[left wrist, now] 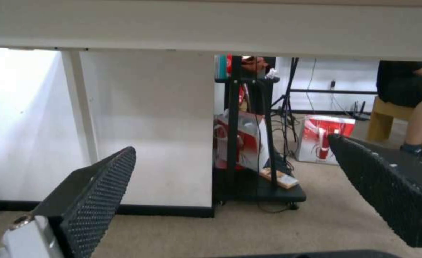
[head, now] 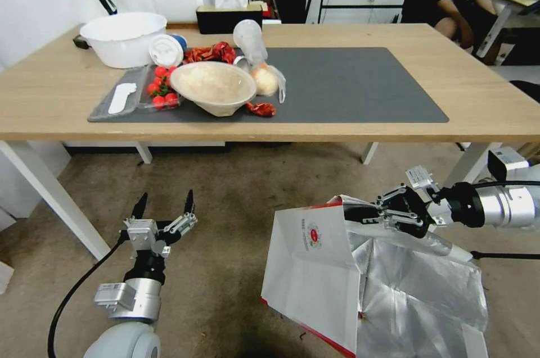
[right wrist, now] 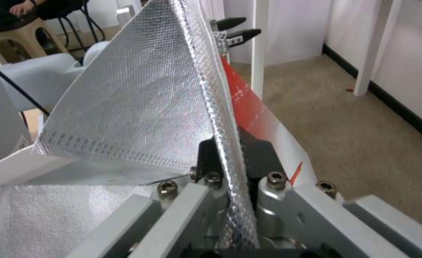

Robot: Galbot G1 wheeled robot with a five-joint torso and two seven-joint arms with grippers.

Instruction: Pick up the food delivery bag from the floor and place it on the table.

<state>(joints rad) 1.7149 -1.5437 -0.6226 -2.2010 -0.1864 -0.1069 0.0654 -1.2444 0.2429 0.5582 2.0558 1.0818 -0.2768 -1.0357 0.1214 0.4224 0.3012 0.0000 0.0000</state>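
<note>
The food delivery bag (head: 315,268) hangs from my right gripper above the carpet at the lower right, white with a red logo and its silver foil lining (head: 416,290) showing. My right gripper (head: 360,214) is shut on the bag's top rim; the right wrist view shows the foil edge (right wrist: 220,118) pinched between its two dark fingers (right wrist: 258,157). My left gripper (head: 164,203) hovers open over the carpet to the bag's left, with nothing between its fingers (left wrist: 96,193). The table (head: 495,94), light wood with a dark grey mat (head: 360,85), stands beyond the bag.
On the mat's left part lie a beige bowl (head: 214,87), cherry tomatoes (head: 159,88), a plastic bag (head: 259,60) and a white tub (head: 124,37). White table legs (head: 50,195) stand on either side. A seated person is behind the far right corner.
</note>
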